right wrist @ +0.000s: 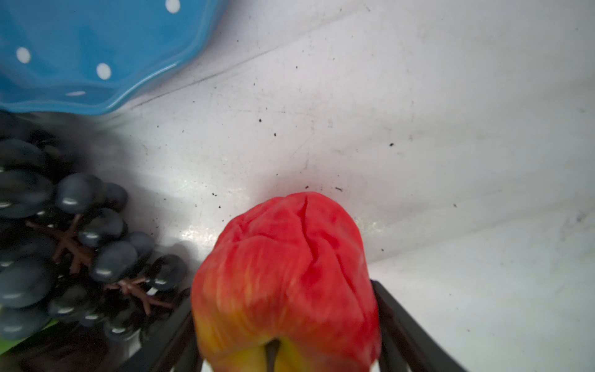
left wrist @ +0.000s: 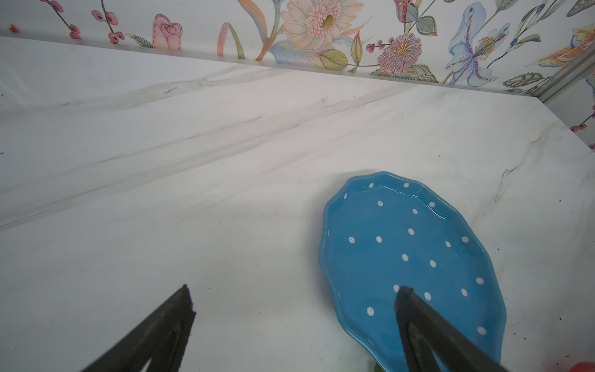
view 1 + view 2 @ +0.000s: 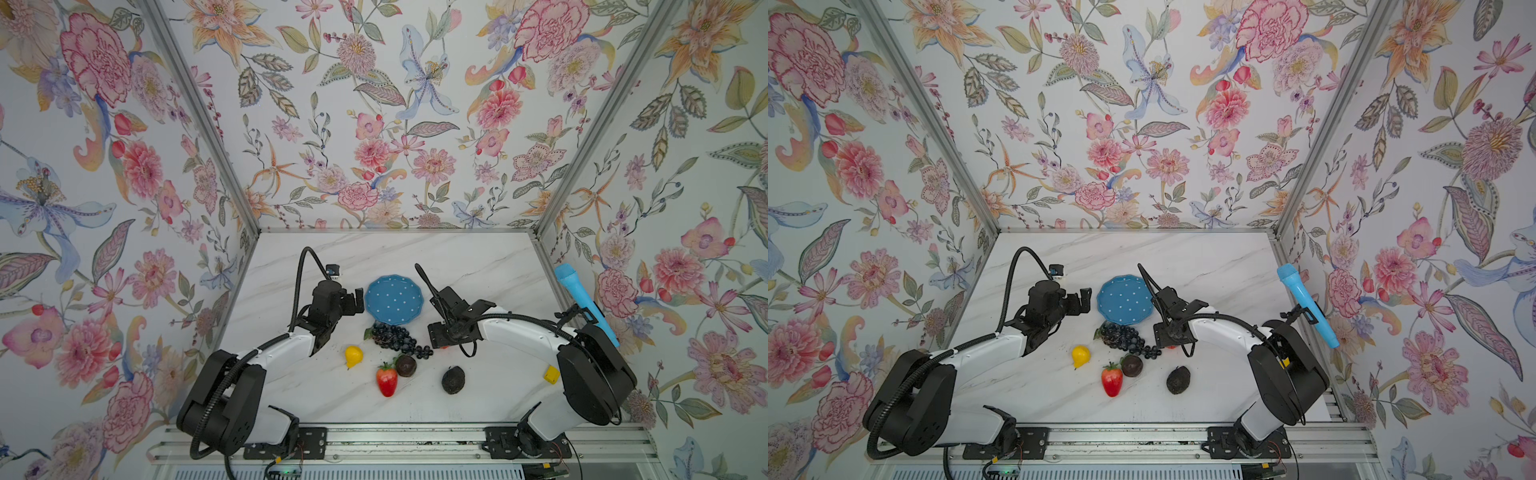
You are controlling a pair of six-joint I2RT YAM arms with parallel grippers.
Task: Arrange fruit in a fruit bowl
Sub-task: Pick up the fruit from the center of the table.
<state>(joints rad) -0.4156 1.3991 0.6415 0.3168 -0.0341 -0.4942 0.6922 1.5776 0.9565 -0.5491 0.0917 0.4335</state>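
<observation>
While the left pincer gapes, the right pincer clasps the apple.

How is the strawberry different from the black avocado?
The strawberry is bright red with a green leafy top; the avocado is blackish and bare. The strawberry lies right beside the round dark fruit; the avocado lies alone. Both rest on the table, outside the blue dish.

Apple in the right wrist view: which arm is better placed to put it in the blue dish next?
Right. The right tool has the apple between its fingers, close beside the blue dish. The left tool hangs open and empty at the dish's edge.
</observation>
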